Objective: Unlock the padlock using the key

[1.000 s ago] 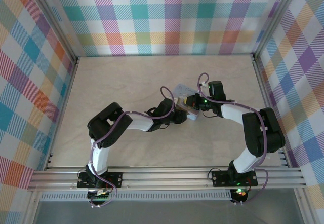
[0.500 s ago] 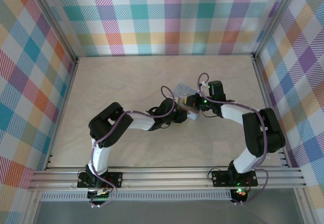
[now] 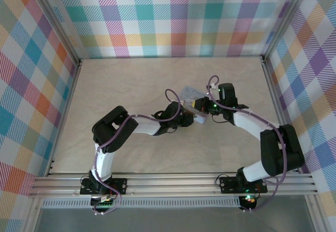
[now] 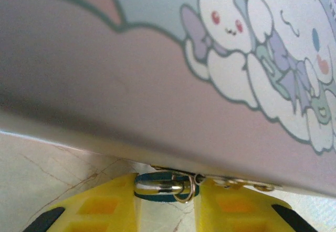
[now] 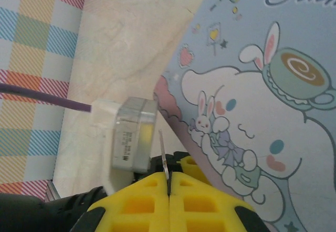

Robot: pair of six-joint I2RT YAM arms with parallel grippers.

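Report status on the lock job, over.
Right gripper shut on key. Left gripper shut on padlock. Tin crowding padlock; key not yet inserted.

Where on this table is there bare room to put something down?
Free: the table strip between the tin and the back wall; the part between the left arm and the left wall; the near patch between it, the right arm and the front rail. Crowded: the centre, where both arms meet at the tin.

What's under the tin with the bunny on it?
Under the edge of the pale blue cartoon tin peeks a teal-green padlock with a silver shackle, between the left gripper's yellow fingers. The tin covers the rest of the lock and anything further under.
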